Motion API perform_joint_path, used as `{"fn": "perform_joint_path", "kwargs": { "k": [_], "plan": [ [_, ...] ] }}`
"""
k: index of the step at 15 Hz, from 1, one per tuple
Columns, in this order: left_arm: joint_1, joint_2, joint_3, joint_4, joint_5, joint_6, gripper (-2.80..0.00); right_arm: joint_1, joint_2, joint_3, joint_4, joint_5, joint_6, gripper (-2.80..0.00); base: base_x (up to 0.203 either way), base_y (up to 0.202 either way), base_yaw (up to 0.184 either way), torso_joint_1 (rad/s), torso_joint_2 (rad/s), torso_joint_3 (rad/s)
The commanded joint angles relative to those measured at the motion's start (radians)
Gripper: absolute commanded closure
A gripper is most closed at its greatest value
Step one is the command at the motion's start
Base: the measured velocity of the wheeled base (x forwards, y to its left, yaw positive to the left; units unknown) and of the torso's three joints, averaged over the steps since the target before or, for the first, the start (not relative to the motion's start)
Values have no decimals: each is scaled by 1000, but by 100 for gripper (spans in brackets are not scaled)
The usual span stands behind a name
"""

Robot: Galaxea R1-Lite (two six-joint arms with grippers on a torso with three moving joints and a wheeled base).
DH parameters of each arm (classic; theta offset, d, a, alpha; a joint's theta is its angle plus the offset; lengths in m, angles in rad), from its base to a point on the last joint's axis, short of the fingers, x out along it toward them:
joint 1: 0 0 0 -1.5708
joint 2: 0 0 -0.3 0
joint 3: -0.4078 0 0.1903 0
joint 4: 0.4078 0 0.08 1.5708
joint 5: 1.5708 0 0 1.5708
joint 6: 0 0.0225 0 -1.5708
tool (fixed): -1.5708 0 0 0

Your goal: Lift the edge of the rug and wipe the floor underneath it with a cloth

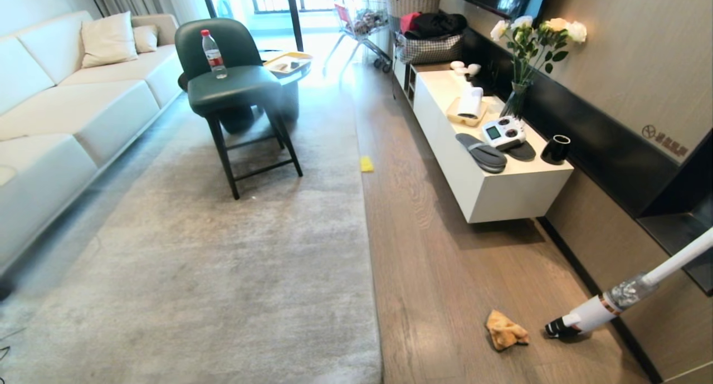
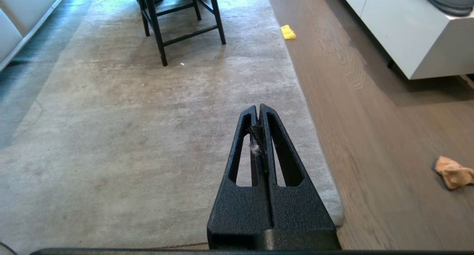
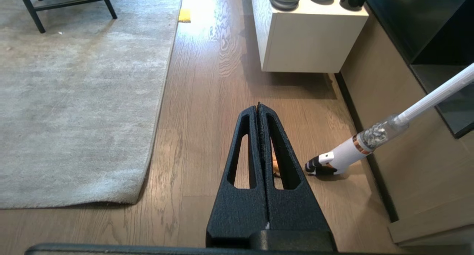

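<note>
Lying crumpled on the floor (image 1: 445, 272), the cloth (image 1: 506, 330) sits well right of the rug edge (image 1: 367, 250), near a white vacuum head (image 1: 579, 317). Left gripper (image 2: 258, 108) hangs over the rug corner, right gripper (image 3: 258, 107) over bare planks; both jaws pressed together, holding nothing.

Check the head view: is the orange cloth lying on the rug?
No, the orange cloth lies crumpled on the bare wood floor, apart from the grey rug.

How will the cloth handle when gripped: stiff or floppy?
Probably floppy: the cloth lies crumpled in folds on the floor. Likely light and fuzzy, so it should pinch easily and drape rather than slip.
</note>
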Motion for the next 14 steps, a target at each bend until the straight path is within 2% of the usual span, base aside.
{"fn": "perform_joint_path", "kwargs": {
  "k": [1, 14],
  "plan": [
    [0, 1, 0, 0, 1, 0, 0, 0, 0, 0, 1, 1, -1, 0, 0, 0, 0, 139, -485, -350],
    [0, 1, 0, 0, 1, 0, 0, 0, 0, 0, 1, 1, -1, 0, 0, 0, 0, 189, -541, -353]
  ]
}}
